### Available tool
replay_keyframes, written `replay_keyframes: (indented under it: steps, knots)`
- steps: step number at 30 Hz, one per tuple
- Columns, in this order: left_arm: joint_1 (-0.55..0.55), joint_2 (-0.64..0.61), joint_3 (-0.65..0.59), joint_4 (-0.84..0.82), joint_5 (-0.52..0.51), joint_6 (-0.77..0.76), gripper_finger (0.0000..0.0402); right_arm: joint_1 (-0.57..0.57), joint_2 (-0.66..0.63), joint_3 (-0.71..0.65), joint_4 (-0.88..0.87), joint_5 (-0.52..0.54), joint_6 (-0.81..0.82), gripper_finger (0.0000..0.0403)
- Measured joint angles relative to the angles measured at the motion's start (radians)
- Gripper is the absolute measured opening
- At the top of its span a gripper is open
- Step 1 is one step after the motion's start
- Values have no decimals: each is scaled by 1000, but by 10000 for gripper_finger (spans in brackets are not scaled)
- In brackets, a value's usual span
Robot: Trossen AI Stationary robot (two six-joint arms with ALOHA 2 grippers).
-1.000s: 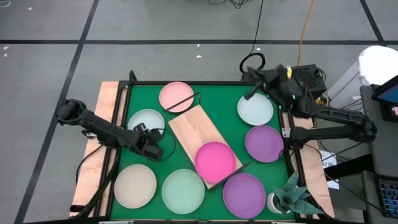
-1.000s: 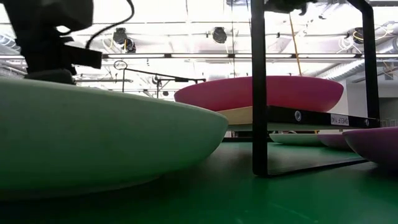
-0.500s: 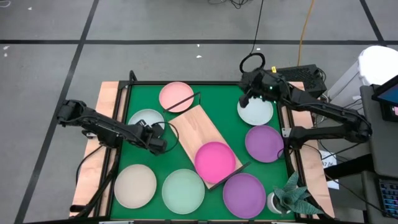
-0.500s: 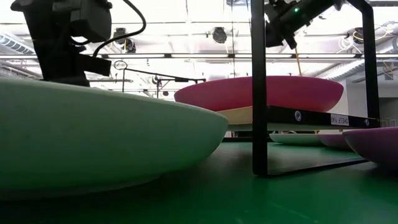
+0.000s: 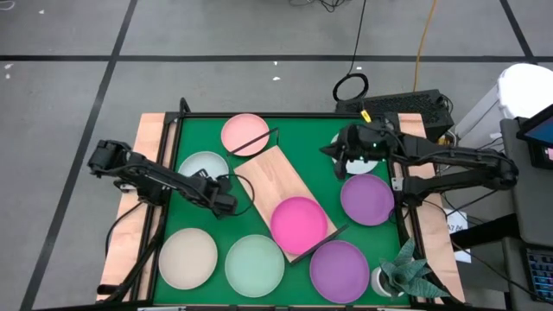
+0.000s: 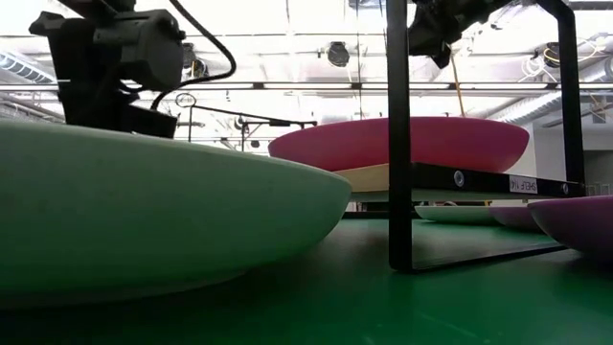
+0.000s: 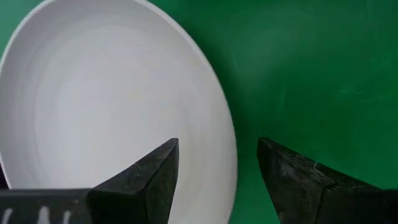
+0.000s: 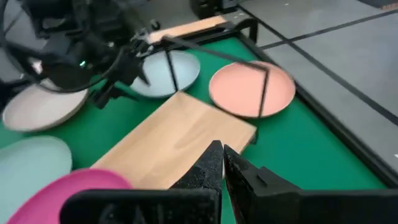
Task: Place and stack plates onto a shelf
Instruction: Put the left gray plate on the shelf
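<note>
Magenta plate (image 5: 299, 222) alone on shelf (image 5: 265, 174); seven around.

A rectangular light wood shelf (image 5: 282, 200) with thin black wire end frames lies diagonally mid-bench. One round shallow magenta plate (image 5: 299, 223) sits on its near end. Around it lie a salmon pink plate (image 5: 244, 134), a pale blue plate (image 5: 200, 166), a beige plate (image 5: 187, 258), a mint green plate (image 5: 254, 264), two purple plates (image 5: 339, 270) (image 5: 367, 199), and a pale plate (image 5: 363, 164) largely hidden under the right arm.
</note>
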Motion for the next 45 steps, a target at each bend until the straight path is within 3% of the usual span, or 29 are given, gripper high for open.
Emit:
replay_keyframes:
  steps: [5,20,28,36,45]
  knots:
    - [0,26,0,2,22,19,202,28,0,-1,-14,51,-12,0]
    - [-6,33,13,-47,72,75,16,33,0,-1,-3,51,-36,0]
    - [-59,31,172,-287,91,24,12,33,0,-1,-22,50,-42,0]
    - [-187,29,432,-537,48,-96,11,33,0,-1,-73,50,-42,0]
    - [-375,29,578,-579,48,-175,11,33,0,-1,-126,50,-30,0]
